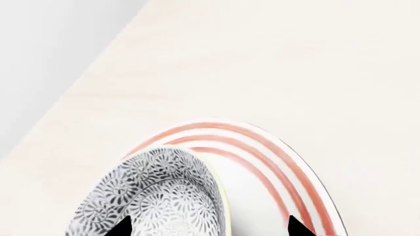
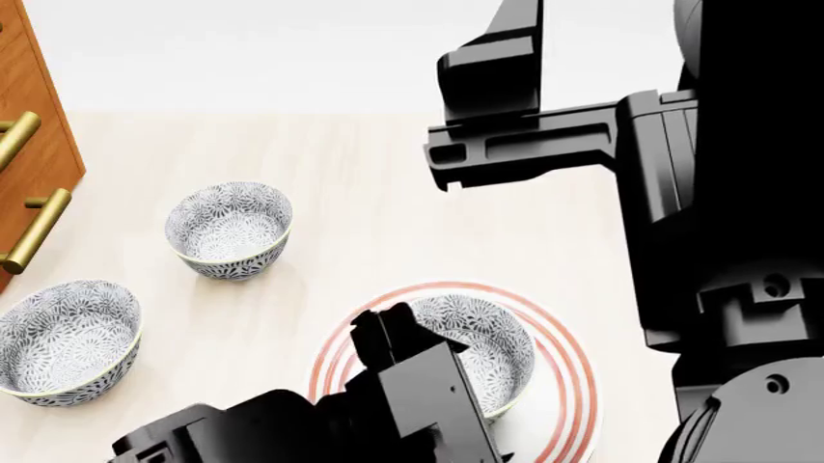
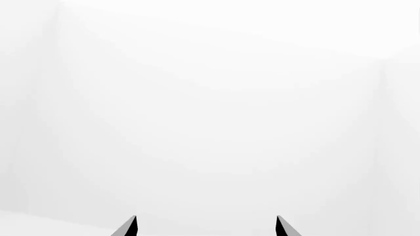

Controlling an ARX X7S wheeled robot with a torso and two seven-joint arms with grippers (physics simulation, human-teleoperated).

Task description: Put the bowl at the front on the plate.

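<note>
The bowl [image 2: 489,340], white with a dense blue-grey floral pattern, stands upright on the plate [image 2: 568,386], a wide white plate with red rings. In the left wrist view the bowl [image 1: 164,191] sits on the plate [image 1: 262,152] off its centre. My left gripper [image 1: 208,227] hangs open just above. One fingertip is over the bowl's inside, the other is over the bare plate, and the bowl's rim lies between them. In the head view the left gripper [image 2: 397,336] covers the bowl's near side. My right gripper [image 3: 205,227] is open, empty and raised high [image 2: 496,68].
Two look-alike patterned bowls stand on the pale wooden table, one at the left middle [image 2: 230,226] and one at the near left [image 2: 65,335]. A wooden cabinet [image 2: 33,116] with brass handles borders the far left. The table edge [image 1: 98,61] runs near the plate.
</note>
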